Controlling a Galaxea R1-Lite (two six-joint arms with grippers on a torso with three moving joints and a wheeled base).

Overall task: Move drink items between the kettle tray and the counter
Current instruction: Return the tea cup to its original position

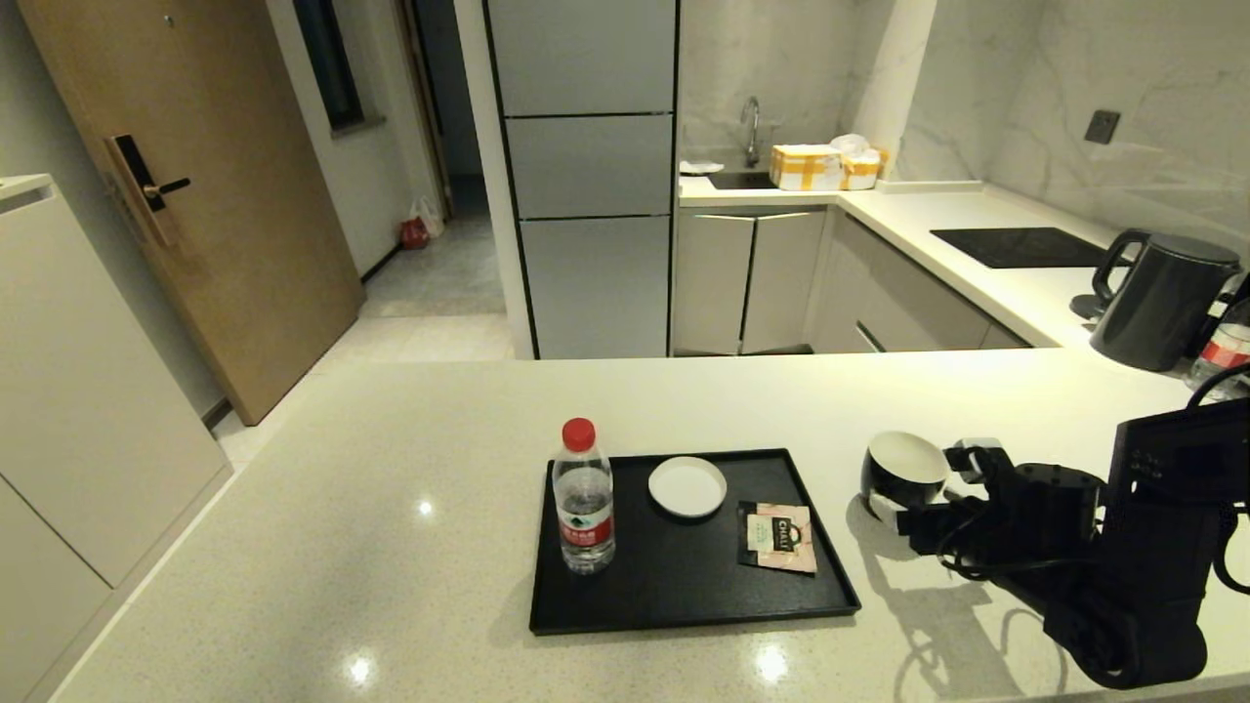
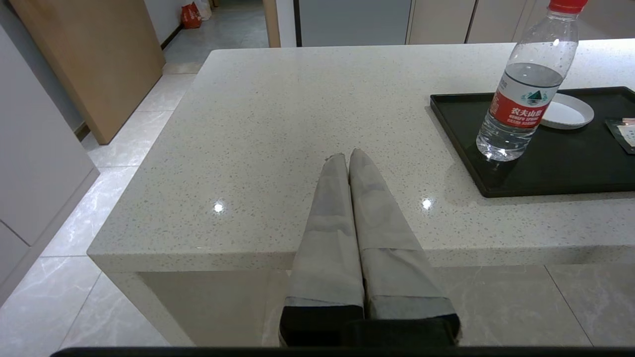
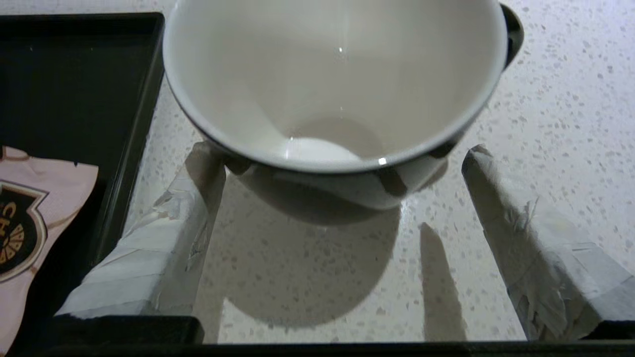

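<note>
The black cup [image 1: 903, 469] with a white inside [image 3: 337, 89] is on the cream speckled counter [image 1: 391, 508], just right of the black kettle tray [image 1: 684, 615]. My right gripper [image 1: 928, 480] is open around the cup's lower part [image 3: 341, 151]. One taped finger [image 3: 198, 198] is close against the cup. The other finger [image 3: 501, 208] stands apart from it. The pink-and-black tea sachet [image 1: 778, 536] lies flat on the tray's right side [image 3: 30, 233]. My left gripper [image 2: 347, 154] is shut and empty at the counter's near left edge, out of the head view.
A water bottle with a red cap [image 1: 583, 508] and a small white saucer [image 1: 687, 485] stand on the tray. A dark kettle [image 1: 1162, 298] sits at the far right, and a glossy hob panel [image 1: 1020, 246] lies behind it.
</note>
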